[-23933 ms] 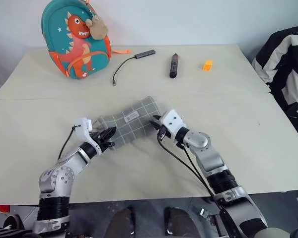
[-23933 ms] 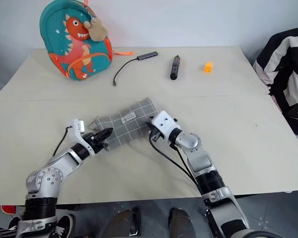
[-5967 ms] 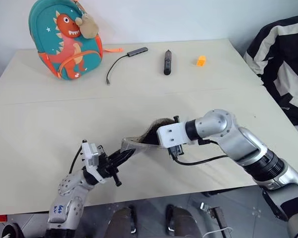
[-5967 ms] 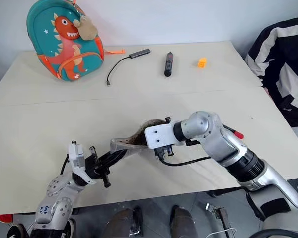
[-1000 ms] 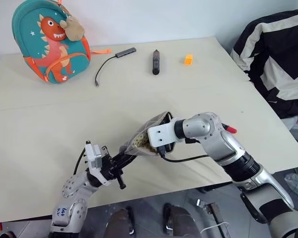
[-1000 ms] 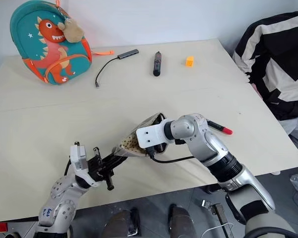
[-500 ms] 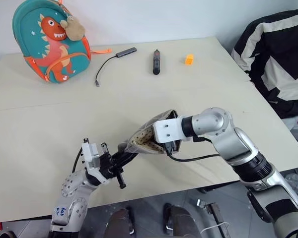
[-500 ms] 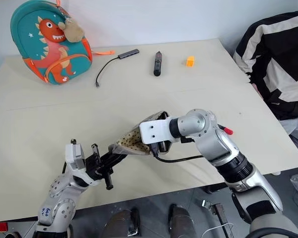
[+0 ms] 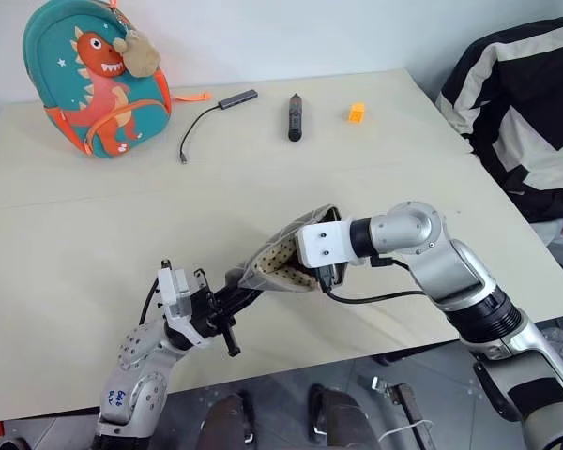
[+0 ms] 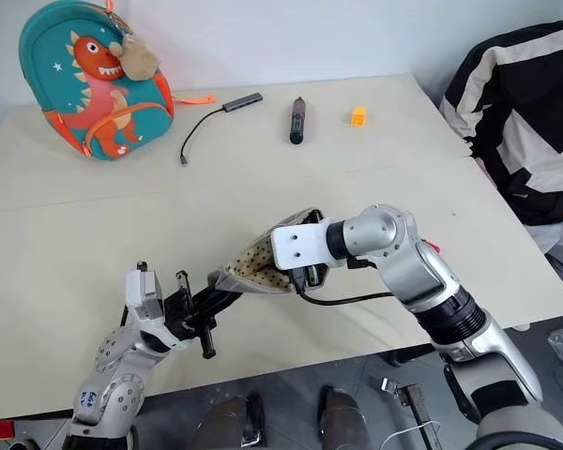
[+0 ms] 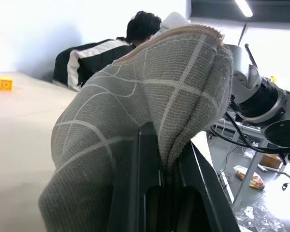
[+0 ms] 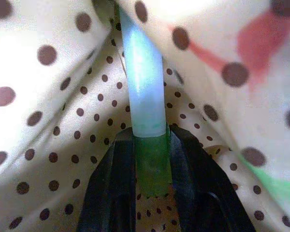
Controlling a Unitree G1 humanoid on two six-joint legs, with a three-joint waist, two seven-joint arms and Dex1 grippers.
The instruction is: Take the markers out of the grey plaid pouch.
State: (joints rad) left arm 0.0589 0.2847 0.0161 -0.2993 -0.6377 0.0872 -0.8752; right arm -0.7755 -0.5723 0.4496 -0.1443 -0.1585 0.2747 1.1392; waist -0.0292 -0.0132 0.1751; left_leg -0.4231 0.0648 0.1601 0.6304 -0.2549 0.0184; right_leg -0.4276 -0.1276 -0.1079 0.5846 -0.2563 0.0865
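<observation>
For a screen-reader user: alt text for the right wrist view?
The right hand pinches a green marker between its two black fingers, inside the pouch's pale, brown-dotted lining.

At the far left corner of the table (image 9: pixel 94 234) I see a teal backpack (image 9: pixel 94 80) with an orange dinosaur on its front, standing upright, and a small tan plush toy (image 9: pixel 140 56) hanging on its upper right side. Just right of it lies a dark cable (image 9: pixel 199 117) ending in a slim grey adapter (image 9: pixel 237 97). Further right a thick black pen (image 9: pixel 293 116) lies pointing away from me, and beyond that sits a small orange block (image 9: pixel 357 112), well apart from the pen. A person in a black and white jacket (image 9: pixel 516 112) sits at the table's right edge.
</observation>
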